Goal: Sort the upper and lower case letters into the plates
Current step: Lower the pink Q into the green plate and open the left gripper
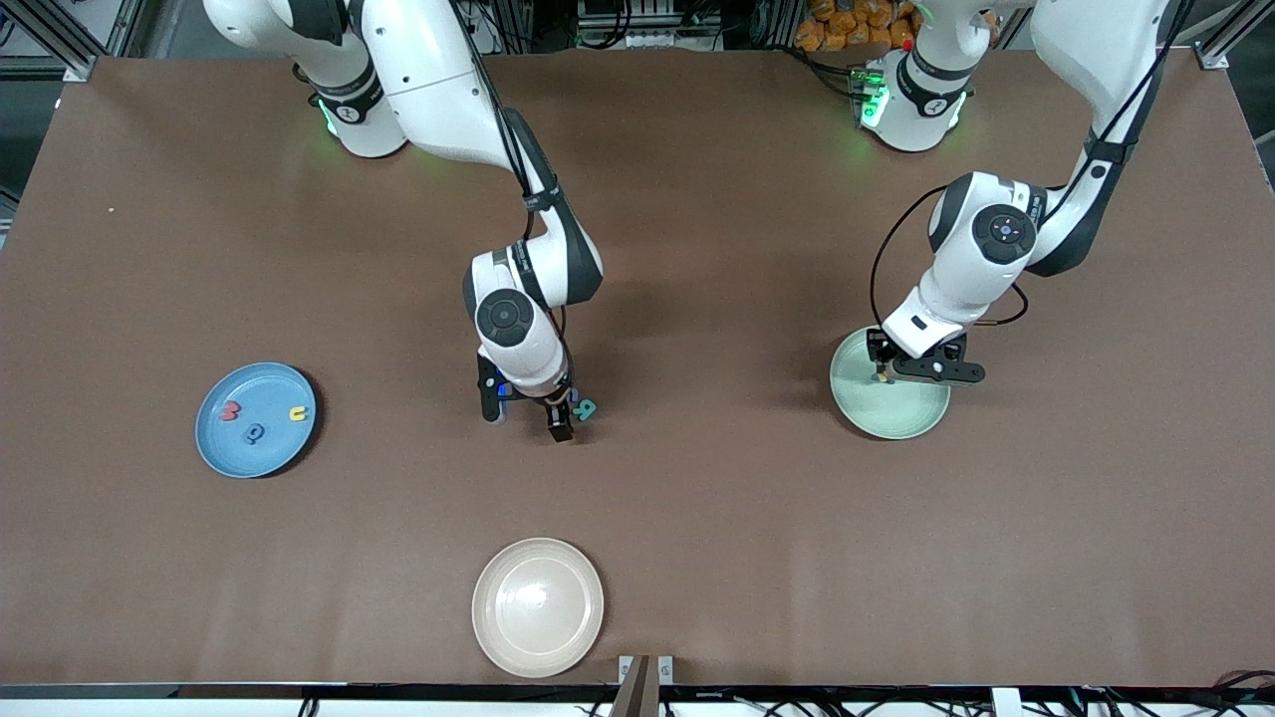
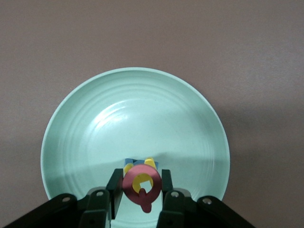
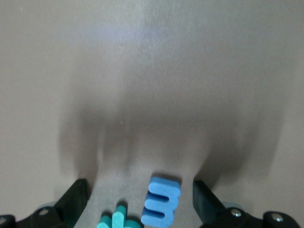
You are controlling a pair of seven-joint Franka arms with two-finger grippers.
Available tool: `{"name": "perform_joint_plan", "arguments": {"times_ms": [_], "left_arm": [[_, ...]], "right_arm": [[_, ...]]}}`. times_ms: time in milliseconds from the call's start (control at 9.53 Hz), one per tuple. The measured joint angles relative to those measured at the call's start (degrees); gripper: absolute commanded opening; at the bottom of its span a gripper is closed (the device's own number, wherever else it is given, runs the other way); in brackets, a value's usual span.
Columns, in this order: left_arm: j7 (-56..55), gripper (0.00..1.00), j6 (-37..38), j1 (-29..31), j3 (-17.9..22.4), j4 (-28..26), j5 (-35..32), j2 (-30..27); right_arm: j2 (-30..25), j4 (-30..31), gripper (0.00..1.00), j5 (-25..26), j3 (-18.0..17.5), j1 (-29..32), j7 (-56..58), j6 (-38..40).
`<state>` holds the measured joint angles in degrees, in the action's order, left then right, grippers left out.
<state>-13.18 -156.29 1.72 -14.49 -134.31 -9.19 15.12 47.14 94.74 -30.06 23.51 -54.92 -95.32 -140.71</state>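
Brown table (image 1: 697,518), left tool (image 2: 142,190) pinching red-pink letter (image 2: 141,186) – right tool (image 3: 140,199) wide.

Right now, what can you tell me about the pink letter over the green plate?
The pink letter is a small flat ring with a short tail, like a Q, and looks like soft foam. The left gripper is shut on it, one dark finger on each side, so it hangs over the green plate near the middle, not lying in it. A yellow letter shows through its hole, and a blue one peeks out past it.
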Motion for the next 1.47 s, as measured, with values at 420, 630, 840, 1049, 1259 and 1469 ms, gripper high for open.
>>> {"name": "perform_joint_plan", "arguments": {"times_ms": [420,630,840,1049,1259,1469], "left_arm": [[0.9,0.19,-0.5,0.18,-0.07,-0.17,0.0,0.25],[2.87,0.2,-1.04,1.28,-0.08,-0.42,0.0,0.56],[3.0,0.22,-1.13,1.45,-0.14,-0.43,0.0,0.76],[3.0,0.28,-1.16,1.43,-0.32,-0.43,0.0,0.77],[3.0,0.42,-1.18,1.42,-0.4,-0.43,0.0,0.79],[3.0,0.59,-1.19,1.42,-0.4,-0.43,0.04,0.79]], "right_arm": [[0.01,-0.5,1.0,0.03,-0.44,-0.04,-1.77,1.05],[-0.04,-1.46,1.0,1.56,-0.42,0.04,-1.98,4.42],[-0.1,-1.97,1.0,3.63,-0.42,0.12,-2.12,6.5],[-0.1,-1.99,1.0,4.79,-0.42,0.44,-2.13,7.13],[-0.1,-1.99,1.0,6.29,-0.42,0.8,-2.21,7.34],[-0.1,-2.07,1.0,6.68,-0.41,1.45,-2.23,7.38]]}}
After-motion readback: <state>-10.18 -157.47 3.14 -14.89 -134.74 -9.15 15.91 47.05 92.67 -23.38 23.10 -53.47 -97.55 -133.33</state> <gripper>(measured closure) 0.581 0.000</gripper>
